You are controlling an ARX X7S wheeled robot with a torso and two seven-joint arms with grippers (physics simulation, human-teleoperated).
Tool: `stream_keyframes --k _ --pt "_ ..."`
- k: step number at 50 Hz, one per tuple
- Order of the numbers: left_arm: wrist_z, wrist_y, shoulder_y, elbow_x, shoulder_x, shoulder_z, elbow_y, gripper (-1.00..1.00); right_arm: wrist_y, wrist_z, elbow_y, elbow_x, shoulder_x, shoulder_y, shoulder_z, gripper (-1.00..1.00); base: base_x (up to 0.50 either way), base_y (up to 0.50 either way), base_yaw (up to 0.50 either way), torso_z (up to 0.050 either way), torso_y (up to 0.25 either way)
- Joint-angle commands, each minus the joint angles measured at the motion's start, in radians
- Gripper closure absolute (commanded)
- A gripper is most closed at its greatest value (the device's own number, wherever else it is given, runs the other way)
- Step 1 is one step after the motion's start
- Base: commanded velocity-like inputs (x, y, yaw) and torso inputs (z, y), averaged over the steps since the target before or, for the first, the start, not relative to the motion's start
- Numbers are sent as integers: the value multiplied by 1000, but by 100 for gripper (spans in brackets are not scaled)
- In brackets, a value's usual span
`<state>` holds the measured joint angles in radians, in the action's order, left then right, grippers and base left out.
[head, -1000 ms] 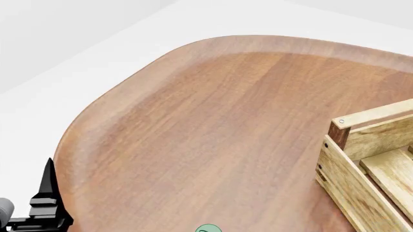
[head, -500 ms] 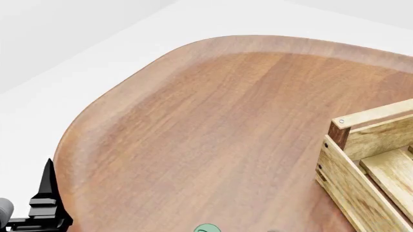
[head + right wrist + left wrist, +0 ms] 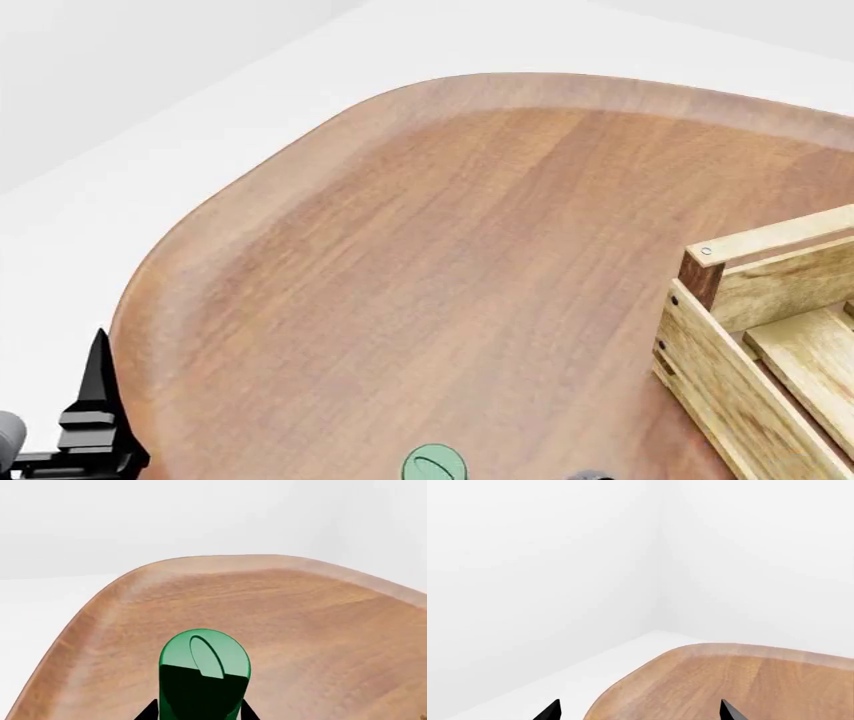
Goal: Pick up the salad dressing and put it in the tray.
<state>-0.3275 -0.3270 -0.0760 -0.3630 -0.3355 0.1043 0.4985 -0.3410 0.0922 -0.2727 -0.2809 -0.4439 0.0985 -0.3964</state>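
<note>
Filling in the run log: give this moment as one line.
right gripper: shut on pale-green salad dressing, lifted | left gripper: open, empty | light wood tray: empty where visible

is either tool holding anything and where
The right tool grips the salad dressing around its lower body. The left tool is open and empty.

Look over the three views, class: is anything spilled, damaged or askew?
Nothing stands out. The salad dressing sits upright between the right gripper fingertips over the wooden table, with no spill. The tray looks intact, and the left gripper is open.
</note>
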Motion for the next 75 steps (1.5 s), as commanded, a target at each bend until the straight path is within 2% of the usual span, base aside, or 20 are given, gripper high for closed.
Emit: stream_keyframes --k 1,16,36,51,75 --pt "-4 1 1 -6 -4 -1 4 -100 -12 -37 -127 -5 -24 -18 44 100 0 0 0 0 10" --pt "-9 3 -2 -12 -7 -2 3 -100 -55 -98 -295 -52 -67 -29 142 100 0 0 0 0 0" --pt "-15 0 -6 -25 -15 -5 9 -100 -101 -160 -359 -81 -104 6 251 100 0 0 0 0 1" --pt "-17 11 -4 -24 -15 -1 -1 -100 -98 -201 -344 -63 -122 32 314 100 0 0 0 0 1" --pt "-23 21 -2 -29 -19 -2 -10 -100 -263 -305 -284 -86 -151 176 442 100 0 0 0 0 0"
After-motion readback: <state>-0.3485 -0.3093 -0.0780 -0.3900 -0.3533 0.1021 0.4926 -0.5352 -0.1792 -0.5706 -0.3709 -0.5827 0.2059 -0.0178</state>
